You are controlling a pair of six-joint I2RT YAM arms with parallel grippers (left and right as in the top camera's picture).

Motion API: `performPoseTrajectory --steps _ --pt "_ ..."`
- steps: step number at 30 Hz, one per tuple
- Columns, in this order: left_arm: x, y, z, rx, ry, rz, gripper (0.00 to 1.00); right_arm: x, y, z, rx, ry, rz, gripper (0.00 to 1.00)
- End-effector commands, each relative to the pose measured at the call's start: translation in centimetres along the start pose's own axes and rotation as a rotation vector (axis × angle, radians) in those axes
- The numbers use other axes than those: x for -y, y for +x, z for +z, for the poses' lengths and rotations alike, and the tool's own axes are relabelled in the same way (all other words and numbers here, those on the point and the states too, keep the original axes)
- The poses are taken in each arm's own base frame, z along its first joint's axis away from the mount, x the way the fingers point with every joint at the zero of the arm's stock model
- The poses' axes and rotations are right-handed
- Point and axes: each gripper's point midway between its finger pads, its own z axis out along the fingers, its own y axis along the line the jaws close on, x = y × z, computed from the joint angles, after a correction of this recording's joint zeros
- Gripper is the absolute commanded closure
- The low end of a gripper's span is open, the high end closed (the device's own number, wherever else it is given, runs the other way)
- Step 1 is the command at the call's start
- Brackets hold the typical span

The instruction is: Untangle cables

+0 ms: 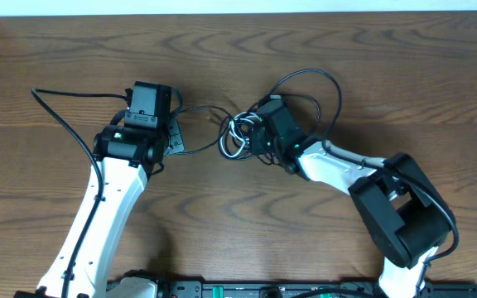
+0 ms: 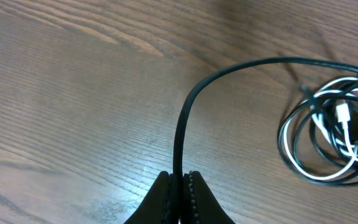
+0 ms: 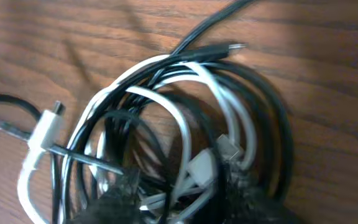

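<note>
1. The left tool (image 2: 179,188), pinching a black cable (image 2: 183,118), should draw it away slowly, low over the table (image 2: 73,93), with the right tool (image 3: 179,202) steadying the coil (image 3: 260,124). It should stop if the whole coil drags.
2. The right wrist view best shows the white cable (image 3: 222,106) threaded through black loops. I cannot tell whether the right tool grips.
3. Only the overhead view places the coil mid-table, at the right tool's tip.
</note>
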Motion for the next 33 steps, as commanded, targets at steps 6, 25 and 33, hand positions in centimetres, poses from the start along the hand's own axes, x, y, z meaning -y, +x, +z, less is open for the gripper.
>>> performPoseTrajectory --steps 6,25,33 --pt "0.2 -0.2 -0.1 0.002 0.011 0.011 0.93 2.2 -1.6 -2.0 0.025 0.105 0.012 0.99" --pt "-8.5 -9.0 -1.0 0.358 -0.215 -0.321 0.93 21.7 -8.2 -21.7 0.190 0.693 0.246 0.99" --pt "3.3 -6.6 -1.3 0.129 0.440 -0.232 0.86 2.7 -12.9 -18.3 0.253 -0.262 -0.028 0.99"
